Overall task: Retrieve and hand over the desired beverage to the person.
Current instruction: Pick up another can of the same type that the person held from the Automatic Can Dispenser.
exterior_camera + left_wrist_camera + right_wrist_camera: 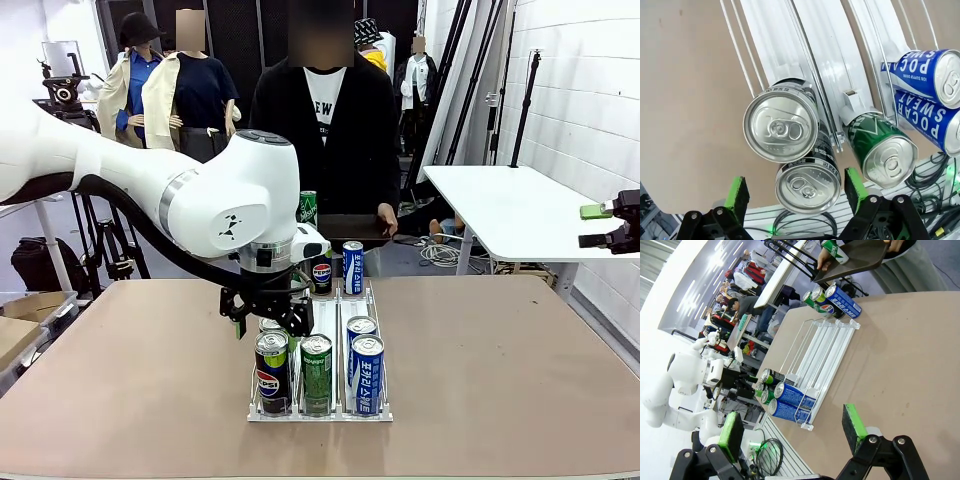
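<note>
Left gripper (268,325): jaws apart, hanging just over the left lane of the white three-lane wire can rack (335,415) mid-table. In its wrist view we see the green pads (737,192) flanking the near black Pepsi can (807,187) without touching it. A second black Pepsi can (781,127) sits right behind in the same lane. We can't tell from this angle whether the pads sit below the can's rim.

Crowding it on one side are a green metal can (885,155) in the middle lane and two blue Pocari Sweat cans (927,72) in the right lane. At the rack's far end stand a dark Pepsi can (322,272) and a blue can (352,265).

The person in the long black open jacket (325,130) stands at the far edge of the brown table (500,380). They hold a dark flat tray (350,228) carrying an upright green can (308,208).

Right gripper (592,226): spread wide with nothing in it, off by the white side table (500,210).
</note>
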Robot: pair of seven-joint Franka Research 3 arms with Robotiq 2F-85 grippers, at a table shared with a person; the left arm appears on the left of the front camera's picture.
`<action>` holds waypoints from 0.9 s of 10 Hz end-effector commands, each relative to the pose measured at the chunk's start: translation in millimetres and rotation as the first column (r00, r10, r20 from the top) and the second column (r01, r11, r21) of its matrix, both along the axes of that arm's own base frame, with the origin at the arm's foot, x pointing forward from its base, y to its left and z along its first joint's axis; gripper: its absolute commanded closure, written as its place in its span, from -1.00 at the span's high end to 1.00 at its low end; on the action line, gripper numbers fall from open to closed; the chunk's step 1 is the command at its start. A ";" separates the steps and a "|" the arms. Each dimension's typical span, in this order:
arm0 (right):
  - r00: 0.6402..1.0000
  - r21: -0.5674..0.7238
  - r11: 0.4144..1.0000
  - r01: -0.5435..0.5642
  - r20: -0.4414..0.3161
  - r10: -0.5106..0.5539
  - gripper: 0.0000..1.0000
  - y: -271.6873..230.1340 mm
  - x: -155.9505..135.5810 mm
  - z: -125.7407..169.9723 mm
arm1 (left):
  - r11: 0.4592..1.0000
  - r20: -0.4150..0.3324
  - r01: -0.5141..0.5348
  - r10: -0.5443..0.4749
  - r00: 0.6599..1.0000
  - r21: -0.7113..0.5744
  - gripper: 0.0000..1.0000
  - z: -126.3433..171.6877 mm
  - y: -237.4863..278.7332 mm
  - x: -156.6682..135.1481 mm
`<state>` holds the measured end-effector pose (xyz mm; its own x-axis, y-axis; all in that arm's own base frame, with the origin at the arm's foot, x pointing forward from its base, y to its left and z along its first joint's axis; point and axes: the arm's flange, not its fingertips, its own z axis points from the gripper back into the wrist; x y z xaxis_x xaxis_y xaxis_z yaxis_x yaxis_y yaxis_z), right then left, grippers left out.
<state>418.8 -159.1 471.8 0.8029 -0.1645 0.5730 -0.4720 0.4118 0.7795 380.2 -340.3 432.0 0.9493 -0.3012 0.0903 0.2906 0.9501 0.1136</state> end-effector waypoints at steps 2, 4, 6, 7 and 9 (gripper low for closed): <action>1.000 0.012 1.000 -0.002 0.006 0.002 1.00 0.9 -0.6 -0.2 | 0.999 0.002 -0.038 0.038 0.999 -0.010 1.00 -0.4 -4.5 5.8; 1.000 0.012 1.000 -0.002 0.006 0.002 1.00 0.9 -0.6 -0.2 | 0.999 -0.030 -0.051 0.051 0.998 -0.012 1.00 -4.0 -4.5 4.9; 1.000 0.012 1.000 -0.002 0.006 0.002 1.00 0.9 -0.6 -0.2 | 0.998 -0.051 -0.055 0.054 0.997 -0.018 1.00 -2.8 -3.8 2.8; 1.000 0.012 1.000 -0.002 0.006 0.002 1.00 0.9 -0.6 -0.2 | 0.998 -0.056 -0.060 0.059 0.997 -0.020 1.00 -3.8 -3.4 1.6; 1.000 0.012 1.000 -0.002 0.006 0.002 1.00 0.9 -0.6 -0.2 | 0.997 -0.067 -0.075 0.074 0.995 -0.015 1.00 -7.7 -1.9 0.7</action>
